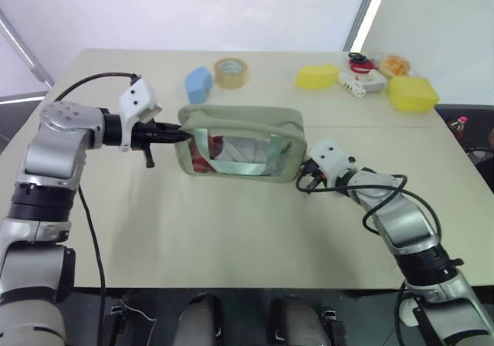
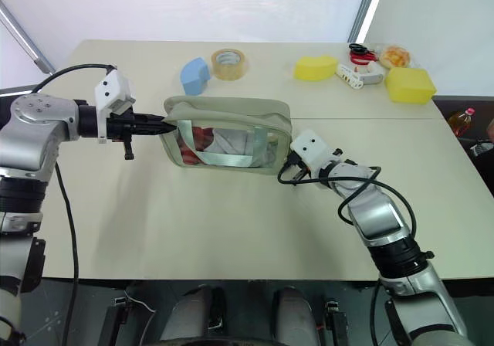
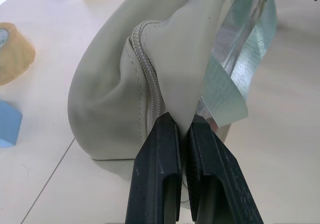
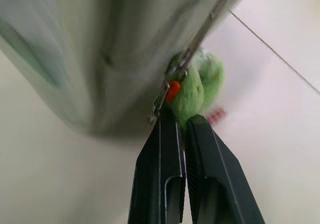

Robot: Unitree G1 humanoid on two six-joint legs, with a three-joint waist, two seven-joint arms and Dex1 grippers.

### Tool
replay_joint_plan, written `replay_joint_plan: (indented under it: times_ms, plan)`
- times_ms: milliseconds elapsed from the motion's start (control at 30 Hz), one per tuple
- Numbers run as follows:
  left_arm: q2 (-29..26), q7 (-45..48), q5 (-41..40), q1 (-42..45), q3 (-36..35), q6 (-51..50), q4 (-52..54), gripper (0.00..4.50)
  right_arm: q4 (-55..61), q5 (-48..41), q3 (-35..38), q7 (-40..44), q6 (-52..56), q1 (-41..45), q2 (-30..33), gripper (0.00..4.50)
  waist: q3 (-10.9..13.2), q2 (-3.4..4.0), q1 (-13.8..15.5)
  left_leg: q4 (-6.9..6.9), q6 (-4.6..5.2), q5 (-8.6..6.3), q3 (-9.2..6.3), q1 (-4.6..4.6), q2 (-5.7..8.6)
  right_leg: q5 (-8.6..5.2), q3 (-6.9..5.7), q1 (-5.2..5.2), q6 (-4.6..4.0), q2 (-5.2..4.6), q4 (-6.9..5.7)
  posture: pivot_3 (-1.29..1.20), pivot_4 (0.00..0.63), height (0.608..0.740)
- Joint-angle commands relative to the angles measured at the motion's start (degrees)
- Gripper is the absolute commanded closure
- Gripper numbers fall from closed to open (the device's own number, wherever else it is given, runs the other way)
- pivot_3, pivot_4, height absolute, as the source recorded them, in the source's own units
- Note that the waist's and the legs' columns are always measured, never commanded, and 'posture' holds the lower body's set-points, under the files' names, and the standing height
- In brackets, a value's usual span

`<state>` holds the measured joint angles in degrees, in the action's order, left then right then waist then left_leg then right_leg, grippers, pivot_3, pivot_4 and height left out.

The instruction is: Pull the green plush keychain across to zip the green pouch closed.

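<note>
Green plush keychain (image 4: 192,91) pinched in right pincer (image 4: 184,124).

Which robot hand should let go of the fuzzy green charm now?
Probably the right. The right gripper is shut on the green plush keychain at that end of the green pouch, which looks zipped. The left gripper pinches the pouch's other end.

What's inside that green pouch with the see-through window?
Through the clear window of the green pouch you can see something red and something white. What they actually are can't be told; reflective strips and the fabric cover the rest.
</note>
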<state>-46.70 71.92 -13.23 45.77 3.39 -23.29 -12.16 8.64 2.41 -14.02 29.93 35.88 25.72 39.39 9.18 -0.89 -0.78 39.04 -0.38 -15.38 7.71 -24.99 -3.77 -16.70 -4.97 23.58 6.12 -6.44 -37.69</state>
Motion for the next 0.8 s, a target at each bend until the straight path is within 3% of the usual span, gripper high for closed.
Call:
replay_joint_plan:
  times_ms: [33,167,200,300,500,533,667,800]
  plan:
    - [-0.9,-0.8,0.3,0.0,-0.7,-0.5,0.2,4.5,-3.2,3.4,-0.3,1.7,-3.5,-0.1,2.7,4.44,0.0,0.0,0.0,-0.01,0.0,0.0,0.0,0.0,0.0,0.0,0.0,0.0,0.0,0.0,0.05,0.0,0.15,0.74]
    - [-0.6,-0.9,0.4,0.5,-0.5,-0.2,-0.4,4.5,-1.7,-3.6,7.2,2.8,1.3,3.0,-1.3,4.44,0.0,-0.01,0.0,-0.02,0.0,0.0,0.01,0.08,-0.02,0.0,0.0,-0.06,0.0,0.02,0.14,0.0,0.15,0.74]
    - [-0.5,-1.1,0.5,0.6,-0.5,0.1,-0.6,4.14,-0.6,-5.5,9.1,3.3,3.2,3.8,-1.9,4.48,0.0,-0.01,0.1,-0.02,0.0,0.0,0.01,0.08,-0.02,0.0,0.0,-0.07,0.0,0.02,0.14,0.0,0.15,0.74]
    - [-0.8,-0.6,-1.0,1.6,-1.5,-1.6,-1.1,2.94,4.6,-12.5,14.6,7.7,10.8,5.5,-0.9,3.48,0.0,0.0,0.3,-0.03,0.0,0.0,0.02,0.08,-0.01,0.0,0.0,-0.09,0.0,0.02,0.13,0.0,0.15,0.74]
    - [-4.1,1.5,-4.1,5.2,-4.9,-6.1,-4.0,0.01,13.5,-26.3,24.9,18.1,23.7,7.4,9.4,0.43,0.0,-0.01,1.0,0.0,0.02,-0.01,-0.01,0.02,0.0,0.0,0.0,-0.09,0.0,0.02,0.25,0.0,0.15,0.74]
    - [-4.8,1.9,-4.6,5.3,-5.3,-6.6,-4.3,0.0,14.3,-28.3,25.9,19.2,25.2,7.8,10.8,0.04,0.0,-0.01,1.1,-0.03,0.02,-0.02,-0.01,0.02,-0.01,0.0,-0.01,-0.08,0.0,0.02,0.27,0.0,0.15,0.74]
    - [-9.1,2.4,-4.2,5.3,-6.9,-7.4,-6.3,0.0,17.7,-36.0,28.7,21.4,30.3,11.6,14.2,0.04,0.0,0.0,0.6,-0.06,0.03,-0.01,0.0,0.03,-0.01,0.0,0.0,-0.05,0.0,0.02,0.24,0.0,0.15,0.74]
    - [-10.4,3.3,-6.5,2.1,-8.4,-9.4,-3.7,0.0,18.6,-39.2,27.8,18.8,32.6,15.4,12.7,0.04,0.0,-0.01,0.3,-0.06,0.05,-0.03,0.0,0.04,-0.01,0.0,0.0,-0.07,0.0,0.01,0.25,0.0,0.15,0.74]
